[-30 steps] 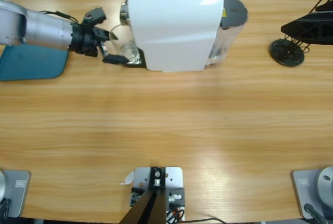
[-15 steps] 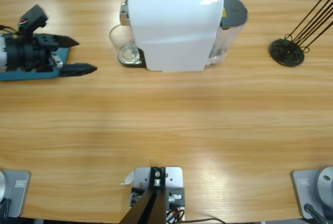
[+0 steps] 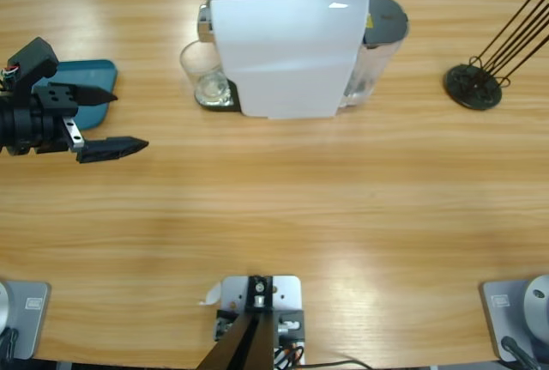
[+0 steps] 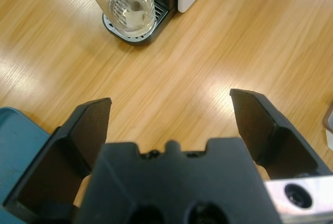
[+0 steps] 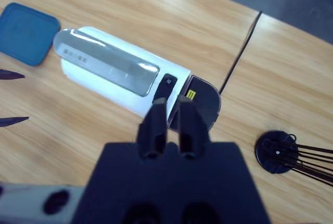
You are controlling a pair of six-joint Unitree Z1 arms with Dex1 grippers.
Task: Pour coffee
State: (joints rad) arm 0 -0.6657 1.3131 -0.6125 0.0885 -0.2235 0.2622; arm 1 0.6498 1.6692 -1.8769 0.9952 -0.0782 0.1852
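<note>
Your left gripper [image 3: 107, 120] sits at nine o'clock, jaws spread wide; your right gripper [image 5: 173, 125] hangs high, jaws nearly closed.

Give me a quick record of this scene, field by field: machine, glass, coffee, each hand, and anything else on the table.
machine: white coffee machine, at the table's far side
glass: glass upright on the drip tray
coffee: none in the glass yet
left hand: left hand open, empty, apart from the glass
right hand: right hand shut, high, off to the right of the machine
other: blue tray; black stand
</note>
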